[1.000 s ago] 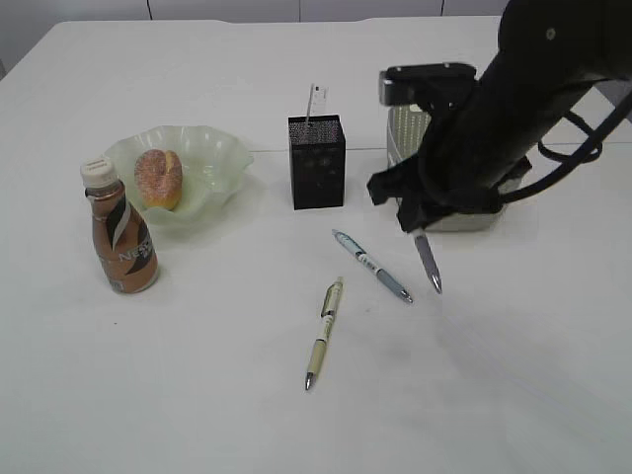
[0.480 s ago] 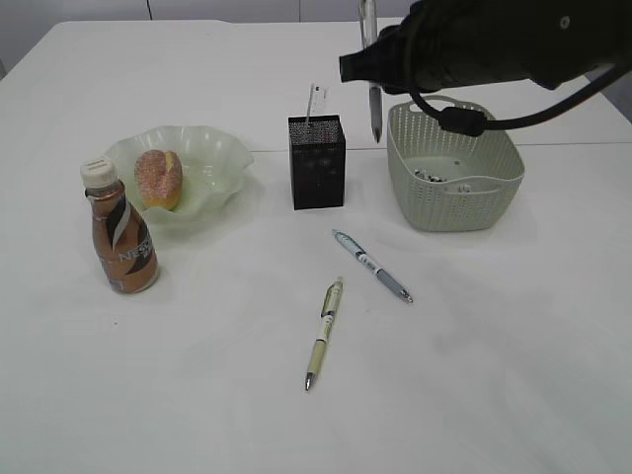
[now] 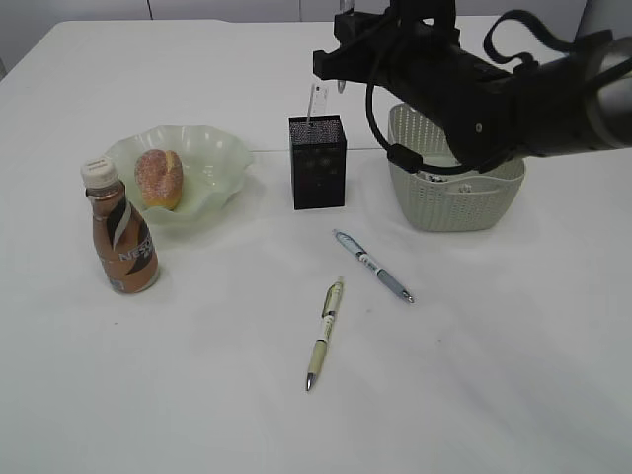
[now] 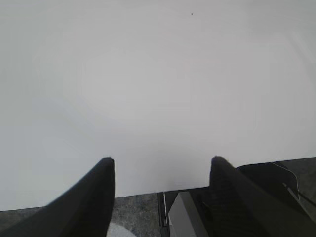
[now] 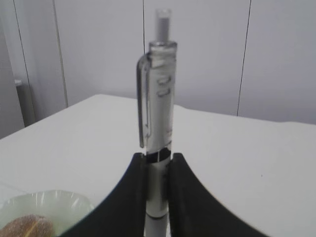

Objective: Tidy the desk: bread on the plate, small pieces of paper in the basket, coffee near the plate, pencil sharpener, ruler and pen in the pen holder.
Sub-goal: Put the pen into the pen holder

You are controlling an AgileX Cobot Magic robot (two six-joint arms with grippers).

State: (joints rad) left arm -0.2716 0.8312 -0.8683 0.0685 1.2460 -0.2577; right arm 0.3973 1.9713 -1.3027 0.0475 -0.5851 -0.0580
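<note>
My matt black plastic right pincer (image 5: pixel 157 197) pinches a clear, glossy plastic pen (image 5: pixel 159 128), light glinting along its smooth barrel. Over at ten o'clock sits the pale green translucent wavy-rimmed plate (image 3: pixel 212 158), glassy and shiny, with the rough sugar-dusted bun (image 3: pixel 158 178) in it. The black metal-mesh pen holder (image 3: pixel 317 163) looks finely textured, dull. At two o'clock, the sage-green perforated plastic basket (image 3: pixel 459 202) is matt. The large white desk (image 3: pixel 197 395) is smooth, faintly satin. The brown plastic coffee bottle (image 3: pixel 122 242) gleams.
</note>
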